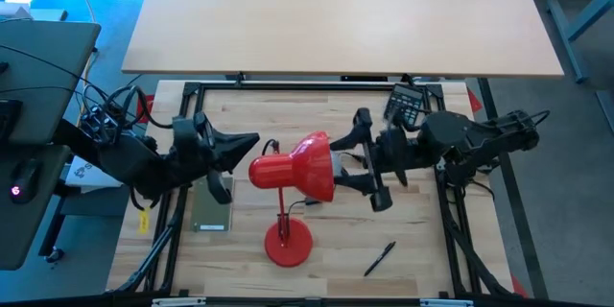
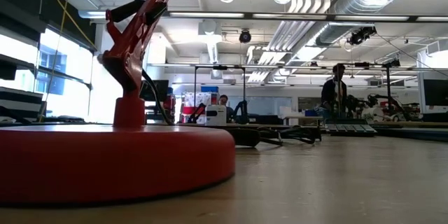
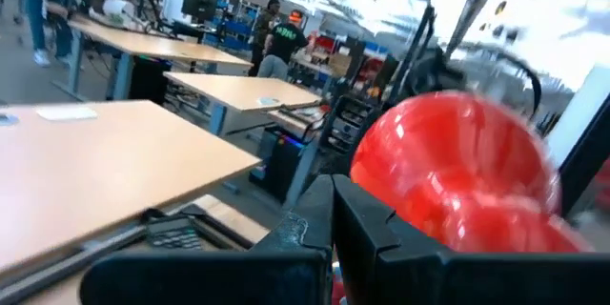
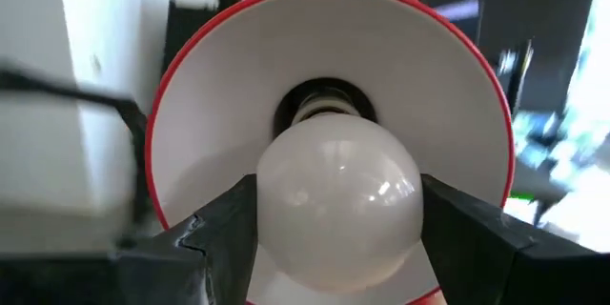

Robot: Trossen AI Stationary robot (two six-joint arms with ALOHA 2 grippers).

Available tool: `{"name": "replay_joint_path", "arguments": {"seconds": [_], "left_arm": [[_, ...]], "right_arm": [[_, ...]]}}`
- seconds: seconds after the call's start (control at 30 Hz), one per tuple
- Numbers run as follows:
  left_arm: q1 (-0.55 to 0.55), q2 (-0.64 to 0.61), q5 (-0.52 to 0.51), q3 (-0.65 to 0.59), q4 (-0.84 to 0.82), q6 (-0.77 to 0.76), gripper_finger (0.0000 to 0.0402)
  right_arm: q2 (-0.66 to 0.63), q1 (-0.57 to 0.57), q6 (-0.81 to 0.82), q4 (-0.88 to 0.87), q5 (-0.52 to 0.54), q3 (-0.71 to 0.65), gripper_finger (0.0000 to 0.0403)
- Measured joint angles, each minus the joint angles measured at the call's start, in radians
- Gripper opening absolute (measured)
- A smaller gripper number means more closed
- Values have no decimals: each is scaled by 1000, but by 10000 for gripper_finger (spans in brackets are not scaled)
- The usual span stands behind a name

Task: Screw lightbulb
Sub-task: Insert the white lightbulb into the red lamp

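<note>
High view: the left arm reaches in from the left edge, stretched level toward the table's middle, and the left gripper (image 1: 251, 144) sits at the narrow rear of the red lamp shade (image 1: 299, 165). Its fingers taper together to a point by the shade; whether they clamp it cannot be told from here. The right arm comes level from the right, and the right gripper (image 1: 347, 159) stands at the shade's wide mouth, one finger on the far side and one on the near side. The lamp's base (image 1: 288, 243) sits nearer the front edge, with a pen (image 1: 379, 258) lying to its right on bare wood. A grey pad (image 1: 213, 213) lies left of the base, and a calculator (image 1: 406, 105) lies far right.

Low view: the lamp base fills the left, its stem rising up. Neither gripper shows.

Left wrist view: the dark fingers (image 3: 381, 233) lie close together just before the red shade.

Right wrist view: the lightbulb (image 4: 339, 200) is clasped between the two fingers (image 4: 224, 224), its base pointing into the socket at the centre of the shade's white inside.
</note>
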Motion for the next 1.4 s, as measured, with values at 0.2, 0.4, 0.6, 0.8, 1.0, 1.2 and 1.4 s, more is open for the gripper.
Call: {"name": "replay_joint_path", "arguments": {"seconds": [0.2,0.4,0.6,0.8,1.0,1.2,1.4], "left_arm": [[0,0,44,0,70,-94,0],[0,0,84,0,86,-240,0],[0,0,91,0,87,-356,0],[0,-1,98,0,89,-379,0],[-1,0,98,0,86,-379,0],[0,0,98,0,86,-379,0],[0,0,97,0,87,-379,0]], "right_arm": [[0,0,-461,-3,0,0,243],[0,2,-906,-6,33,0,243],[2,23,-1354,-5,201,0,243],[6,53,-1516,10,254,0,243],[7,92,-1583,25,260,0,243],[8,121,-1527,23,253,0,244],[7,148,-1470,21,253,0,244]]}}
